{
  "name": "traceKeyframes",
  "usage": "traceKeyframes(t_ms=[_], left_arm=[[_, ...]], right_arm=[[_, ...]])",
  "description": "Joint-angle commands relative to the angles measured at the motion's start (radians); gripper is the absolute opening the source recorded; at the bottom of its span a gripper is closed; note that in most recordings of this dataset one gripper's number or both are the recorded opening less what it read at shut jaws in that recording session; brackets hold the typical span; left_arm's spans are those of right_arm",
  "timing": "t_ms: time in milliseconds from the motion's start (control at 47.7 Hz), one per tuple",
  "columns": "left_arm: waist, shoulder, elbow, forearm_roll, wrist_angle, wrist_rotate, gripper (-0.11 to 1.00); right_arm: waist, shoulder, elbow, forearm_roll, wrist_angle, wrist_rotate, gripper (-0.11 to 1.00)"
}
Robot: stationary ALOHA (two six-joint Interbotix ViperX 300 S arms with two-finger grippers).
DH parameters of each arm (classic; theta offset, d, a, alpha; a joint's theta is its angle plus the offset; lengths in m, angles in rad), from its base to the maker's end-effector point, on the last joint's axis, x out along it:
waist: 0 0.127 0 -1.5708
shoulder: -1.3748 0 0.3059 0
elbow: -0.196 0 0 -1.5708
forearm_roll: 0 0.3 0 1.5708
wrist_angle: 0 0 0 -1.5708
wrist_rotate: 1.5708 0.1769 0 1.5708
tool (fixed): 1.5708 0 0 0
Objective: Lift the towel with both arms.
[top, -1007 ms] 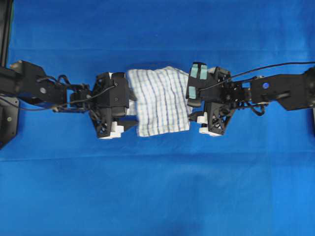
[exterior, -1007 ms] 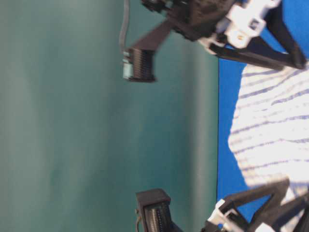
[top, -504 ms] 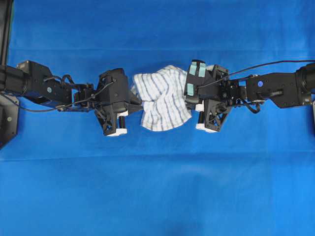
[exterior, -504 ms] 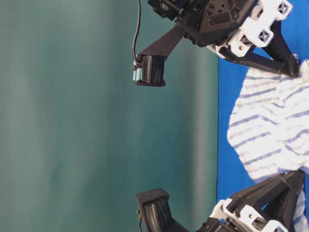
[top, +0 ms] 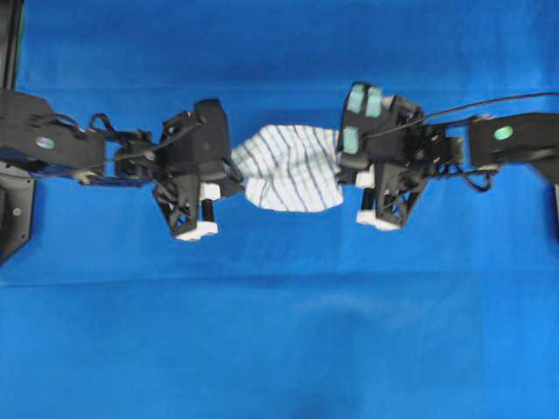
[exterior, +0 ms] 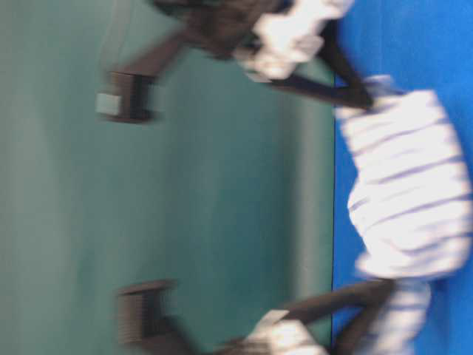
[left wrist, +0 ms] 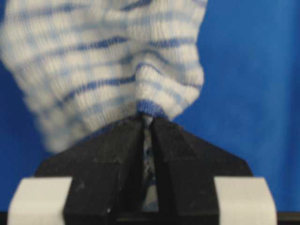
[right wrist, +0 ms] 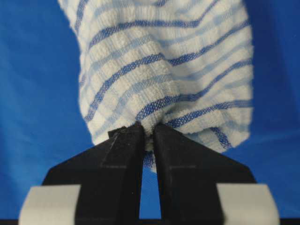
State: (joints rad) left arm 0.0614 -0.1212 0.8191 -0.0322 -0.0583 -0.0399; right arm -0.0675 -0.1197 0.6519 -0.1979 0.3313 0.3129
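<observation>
Both end effectors (top: 238, 179) (top: 342, 170) pinching towel (top: 288, 166) ends

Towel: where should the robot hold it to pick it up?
By its two opposite edges, one arm slanting down from each side. The towel is limp, so it needs both ends held. The left gripper and right gripper have their jaws pinched on bunched edge folds.
</observation>
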Motion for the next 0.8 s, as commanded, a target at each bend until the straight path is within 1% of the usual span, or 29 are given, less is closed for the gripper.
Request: traceKeyframes(t_ms=[0,126,252,378,546,608,776], left_arm=[[-0.008,-0.106,-0.049,0.0,0.067,0.0,0.04],[-0.009,-0.213,-0.101,0.0,0.167,0.002,0.04],[-0.009,-0.287,-0.155,0.002,0.244,0.003,0.04],[-0.009,-0.347,-0.219,0.005,0.311,0.012,0.04],[-0.009,-0.39,-0.331,0.008,0.403,0.017,0.04],[-0.009,-0.396,-0.379,0.009,0.439,0.018,0.04],[-0.009,-0.403,-0.505,0.02,0.508,0.028,0.04]], right_arm=[[0.008,-0.106,-0.055,0.002,0.071,-0.003,0.1],[0.009,-0.193,-0.107,0.002,0.155,-0.012,0.1],[0.009,-0.268,-0.172,-0.003,0.229,-0.02,0.1],[0.009,-0.313,-0.245,-0.005,0.287,-0.035,0.1],[0.009,-0.336,-0.367,-0.005,0.348,-0.075,0.1],[0.009,-0.334,-0.426,-0.005,0.37,-0.098,0.1],[0.014,-0.325,-0.548,-0.005,0.393,-0.146,0.1]])
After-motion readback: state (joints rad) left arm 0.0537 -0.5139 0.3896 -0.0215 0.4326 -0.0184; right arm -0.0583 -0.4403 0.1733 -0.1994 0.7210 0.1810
